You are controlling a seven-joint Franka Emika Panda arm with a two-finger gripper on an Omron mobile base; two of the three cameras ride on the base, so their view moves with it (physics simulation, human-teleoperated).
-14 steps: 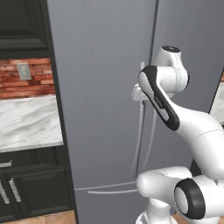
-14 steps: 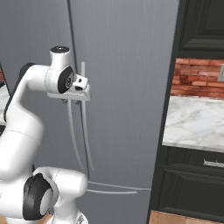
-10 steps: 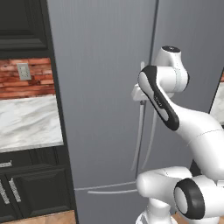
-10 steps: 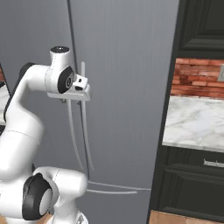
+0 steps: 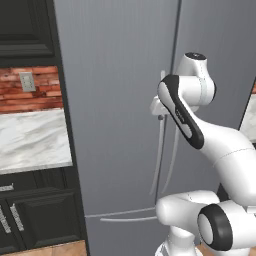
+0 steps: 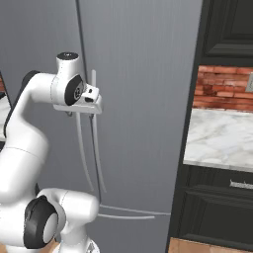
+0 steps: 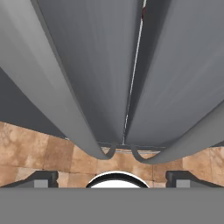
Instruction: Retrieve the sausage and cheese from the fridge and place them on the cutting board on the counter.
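Note:
The fridge (image 5: 115, 100) (image 6: 143, 74) stands shut, so the sausage and cheese are hidden behind its grey doors. My gripper (image 5: 158, 106) (image 6: 93, 105) is up against the top of the two long curved handles (image 5: 156, 170) (image 6: 97, 163), at the seam between the doors. In the hand view I look down along both handles (image 7: 83, 127) toward the floor. My gripper (image 7: 111, 178) is open there, with one fingertip (image 7: 43, 178) far left and the other far right, nothing gripped between them. The cutting board is out of view.
A marble counter (image 5: 30, 140) (image 6: 222, 143) with a red brick wall behind it flanks the fridge, over black cabinets (image 5: 35, 220) (image 6: 217, 212). Tan floor tiles (image 7: 39, 148) lie below the doors.

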